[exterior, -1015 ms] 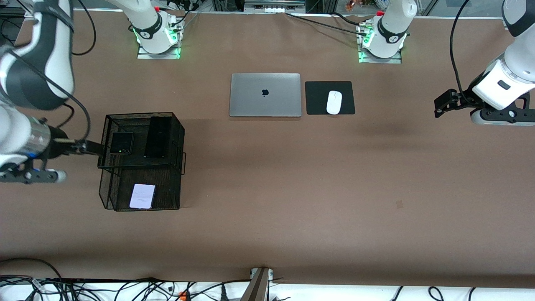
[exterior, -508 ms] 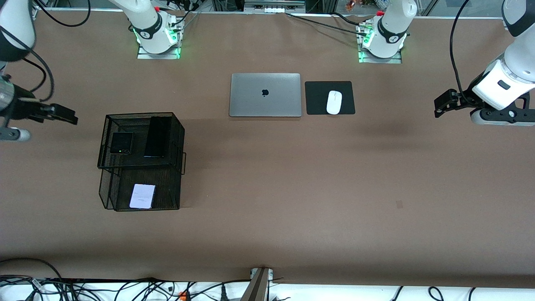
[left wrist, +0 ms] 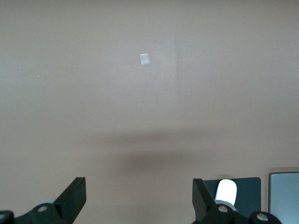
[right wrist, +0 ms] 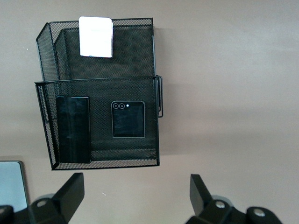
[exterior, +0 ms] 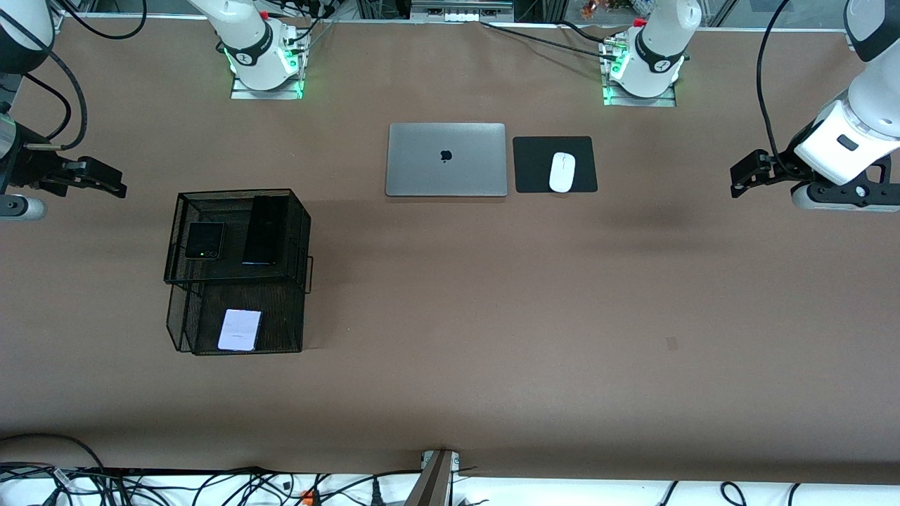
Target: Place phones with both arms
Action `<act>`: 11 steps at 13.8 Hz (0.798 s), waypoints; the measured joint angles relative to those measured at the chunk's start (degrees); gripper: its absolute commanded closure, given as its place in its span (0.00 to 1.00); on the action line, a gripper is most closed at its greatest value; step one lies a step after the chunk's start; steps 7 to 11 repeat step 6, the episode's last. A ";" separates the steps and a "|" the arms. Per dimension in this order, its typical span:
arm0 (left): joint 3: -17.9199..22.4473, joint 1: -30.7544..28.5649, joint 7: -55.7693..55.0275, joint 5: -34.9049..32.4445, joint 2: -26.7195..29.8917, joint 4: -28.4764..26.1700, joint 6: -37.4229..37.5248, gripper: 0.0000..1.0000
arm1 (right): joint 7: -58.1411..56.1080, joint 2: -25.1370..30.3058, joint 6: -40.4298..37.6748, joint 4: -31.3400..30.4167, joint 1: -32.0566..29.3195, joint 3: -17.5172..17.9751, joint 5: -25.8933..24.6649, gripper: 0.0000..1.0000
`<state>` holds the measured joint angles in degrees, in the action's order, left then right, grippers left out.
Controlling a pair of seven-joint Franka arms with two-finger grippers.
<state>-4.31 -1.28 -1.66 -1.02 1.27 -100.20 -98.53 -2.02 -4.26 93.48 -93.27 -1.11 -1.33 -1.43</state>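
Note:
A black wire-mesh rack (exterior: 302,232) with two tiers stands toward the right arm's end of the table. Its upper tier holds the black flip phone (exterior: 204,240) (right wrist: 128,119) and, beside it, the slim black slab phone (exterior: 265,230) (right wrist: 73,129). The pale lilac-white flip phone (exterior: 240,329) (right wrist: 96,36) lies in the lower tier, nearer the front camera. My right gripper (exterior: 112,181) (right wrist: 135,179) hangs open and empty over bare table beside the rack. My left gripper (exterior: 736,181) (left wrist: 138,184) waits open and empty over the left arm's end.
A closed silver laptop (exterior: 446,159) (left wrist: 285,191) lies mid-table near the bases. Beside it is a black mouse pad (exterior: 583,147) with a white mouse (exterior: 562,171) (left wrist: 226,191) on it. A small pale mark (left wrist: 145,59) shows on the brown table.
My right gripper has drawn back from the rack's upper tier toward the right arm's end of the table, open throughout. The phones and the left arm have not moved.

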 measured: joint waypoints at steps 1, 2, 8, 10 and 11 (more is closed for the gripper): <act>0.00 0.00 0.00 0.00 0.00 0.03 0.00 0.00 | 0.00 0.00 -0.02 0.02 -0.08 0.02 -0.03 0.00; 0.00 0.00 0.00 0.00 0.00 0.06 0.00 0.00 | 0.00 0.00 -0.02 0.12 -0.17 0.02 -0.06 0.00; 0.00 0.00 0.00 0.00 0.00 0.09 0.00 0.00 | 0.00 0.14 -0.07 0.32 -0.32 0.02 -0.09 0.00; 0.00 0.00 0.00 0.00 0.00 0.09 0.00 0.00 | 0.00 0.14 -0.07 0.32 -0.32 0.02 -0.09 0.00; 0.00 0.00 0.00 0.00 0.00 0.09 0.00 0.00 | 0.00 0.14 -0.07 0.32 -0.32 0.02 -0.09 0.00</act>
